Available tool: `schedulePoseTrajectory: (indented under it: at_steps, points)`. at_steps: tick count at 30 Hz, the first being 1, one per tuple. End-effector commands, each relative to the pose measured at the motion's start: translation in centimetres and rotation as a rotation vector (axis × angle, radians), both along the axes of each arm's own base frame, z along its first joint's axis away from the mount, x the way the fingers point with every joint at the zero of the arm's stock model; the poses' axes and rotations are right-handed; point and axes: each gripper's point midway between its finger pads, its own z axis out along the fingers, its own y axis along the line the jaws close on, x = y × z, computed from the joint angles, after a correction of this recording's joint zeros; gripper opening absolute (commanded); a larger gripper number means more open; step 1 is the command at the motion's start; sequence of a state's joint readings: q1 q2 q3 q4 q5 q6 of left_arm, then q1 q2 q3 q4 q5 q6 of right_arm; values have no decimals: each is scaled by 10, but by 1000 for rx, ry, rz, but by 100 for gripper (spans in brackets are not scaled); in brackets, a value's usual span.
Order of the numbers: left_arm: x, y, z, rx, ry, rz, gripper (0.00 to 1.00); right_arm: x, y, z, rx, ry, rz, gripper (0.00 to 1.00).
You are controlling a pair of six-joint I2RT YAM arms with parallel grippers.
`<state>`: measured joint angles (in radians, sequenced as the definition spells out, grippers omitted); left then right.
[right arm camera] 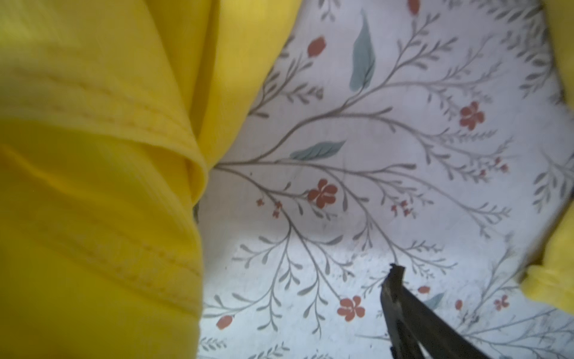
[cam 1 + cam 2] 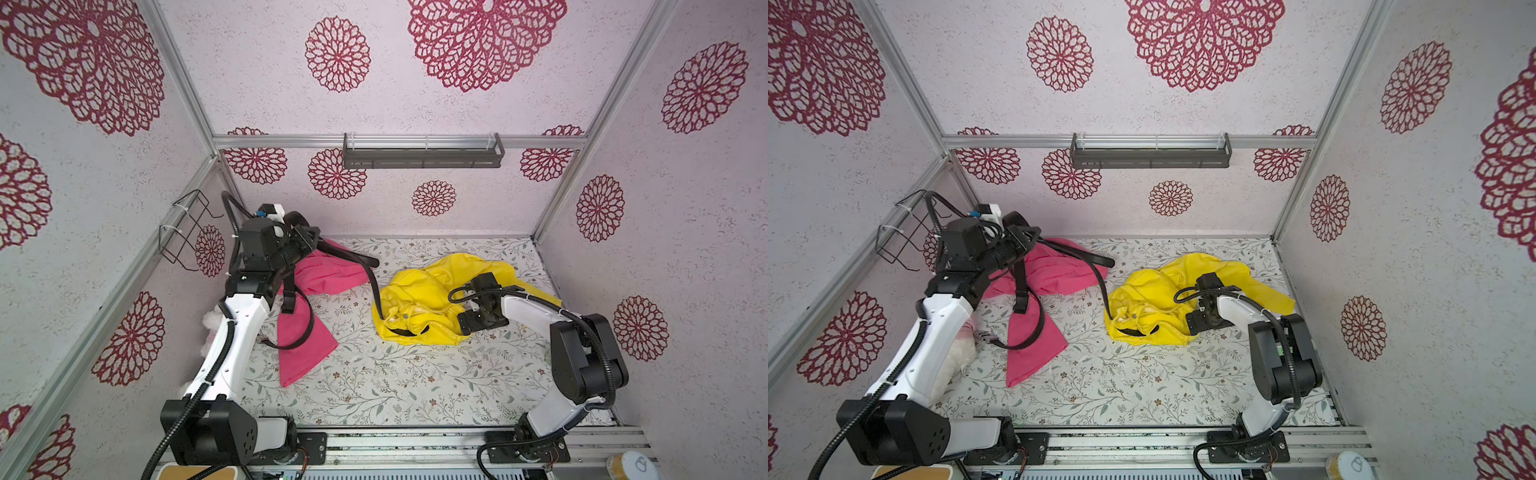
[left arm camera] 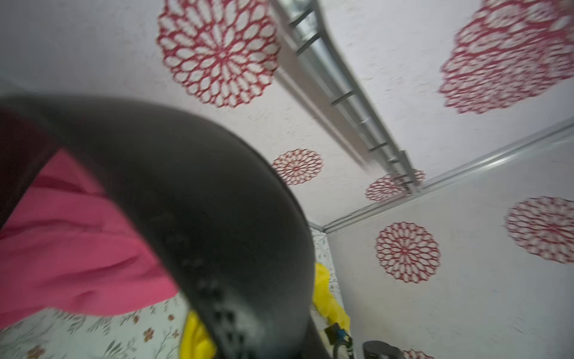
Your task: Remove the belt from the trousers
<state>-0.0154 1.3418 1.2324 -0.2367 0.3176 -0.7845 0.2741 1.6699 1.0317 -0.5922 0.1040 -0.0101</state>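
The long black leather belt hangs from the left tool, which is clamped on it: one run drops below the tool across a pink cloth, the other leads away into the waistband loops of the crumpled yellow cotton trousers. The right tool, jaws wide apart and empty, hovers just beside those trousers over the floral worktop. The pull-out looks well along; next the right tool should likely pin the waistband while the left draws the tail free.
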Motion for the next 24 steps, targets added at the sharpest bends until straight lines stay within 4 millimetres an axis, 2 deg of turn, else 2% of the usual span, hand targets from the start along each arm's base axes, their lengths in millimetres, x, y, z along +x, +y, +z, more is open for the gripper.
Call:
schedulePoseTrajectory:
  at_steps: [1, 5, 7, 8, 9, 10, 12, 13, 16, 18, 20, 22, 24]
  points:
    - [3, 23, -37, 65, 27, 130, 0, -24, -7, 17, -51, 46, 39, 99]
    - [-5, 34, -78, 125, 95, 175, 0, -24, 31, 62, 22, -124, 154, 99]
    - [-7, 44, -91, 197, 132, 209, 0, -29, 51, 76, 105, -145, 181, 99]
    - [-7, 48, -99, 229, 157, 218, 8, -32, 60, 80, 131, -142, 194, 99]
    - [-7, 50, -107, 245, 187, 220, 26, -35, 69, 80, 146, -136, 212, 99]
    - [-8, 51, -114, 266, 216, 214, 49, -38, 78, 77, 164, -126, 232, 99]
    - [-12, 44, -122, 275, 271, 185, 89, -39, 85, 65, 159, -106, 229, 99]
    - [-18, 37, -121, 288, 295, 171, 98, -39, 85, 57, 150, -89, 222, 99]
    - [-39, 2, -115, 302, 363, 139, 97, -37, 82, 48, 127, -88, 197, 99]
    - [-47, -33, -124, 216, 420, 83, 97, -34, 83, 49, 132, -106, 191, 99]
    - [-52, -68, -139, 140, 480, 39, 97, -32, 81, 49, 116, -107, 190, 99]
    - [-52, -95, -156, 91, 526, 22, 97, -31, 79, 47, 97, -102, 189, 99]
    - [-55, -113, -179, 41, 605, 21, 97, -29, 78, 48, 91, -105, 184, 99]
